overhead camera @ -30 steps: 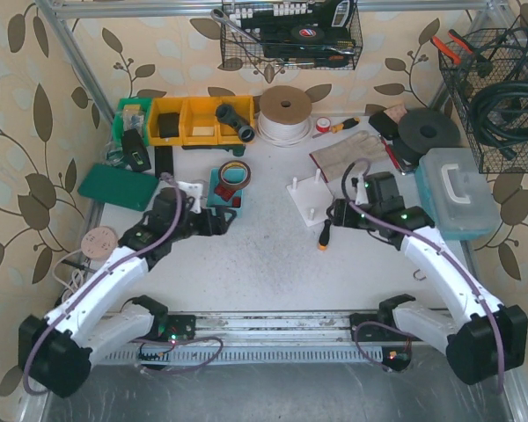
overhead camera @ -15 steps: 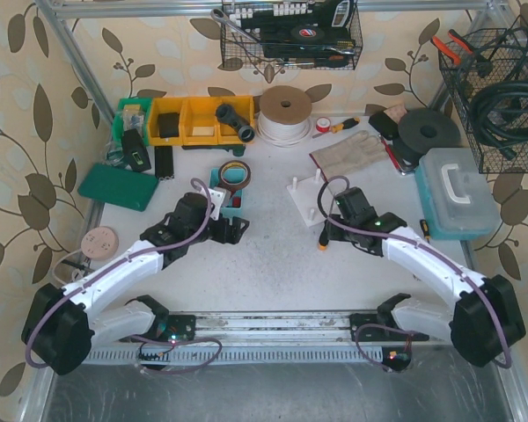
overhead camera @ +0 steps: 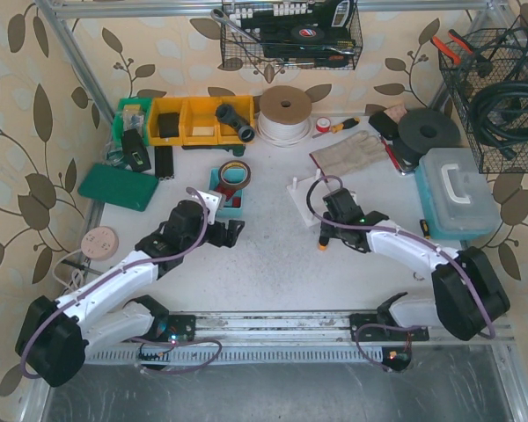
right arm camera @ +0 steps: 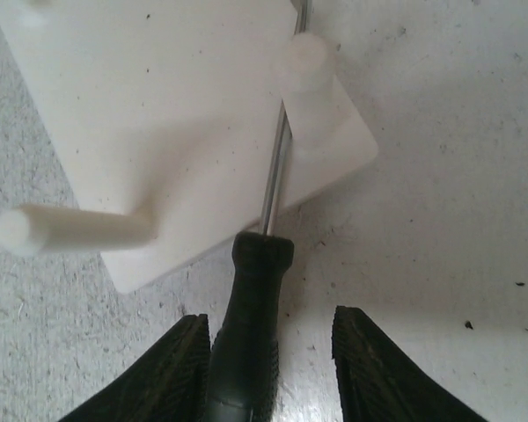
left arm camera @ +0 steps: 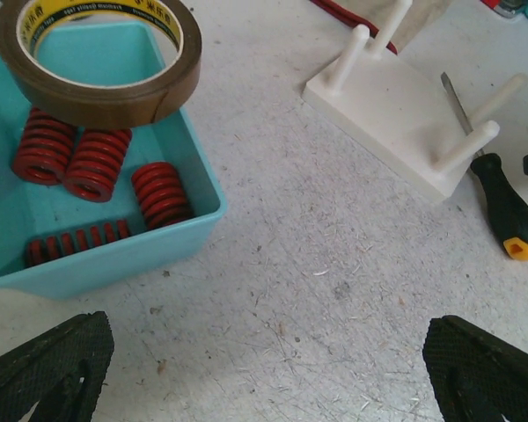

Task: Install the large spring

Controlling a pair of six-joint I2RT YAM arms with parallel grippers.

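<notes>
Speckled grey surface (overhead camera: 273, 264) carrying all parts. Left tool (left arm camera: 268, 352): fingers spread wide, holding nothing, above the surface near the teal bin (left arm camera: 114, 268). Right tool (right arm camera: 273, 347): fingers apart, astride the handle of the black screwdriver (right arm camera: 246, 352), a gap showing on one side. White peg board (left arm camera: 396, 105), just beside the screwdriver. Tape roll (left arm camera: 114, 97), resting on the bin's rim. Four large springs (left arm camera: 97, 163), red, lying inside the bin.

Red springs (left arm camera: 90, 165), teal bin (left arm camera: 114, 264), white peg board (left arm camera: 396, 101), brown tape roll (left arm camera: 114, 95)
</notes>
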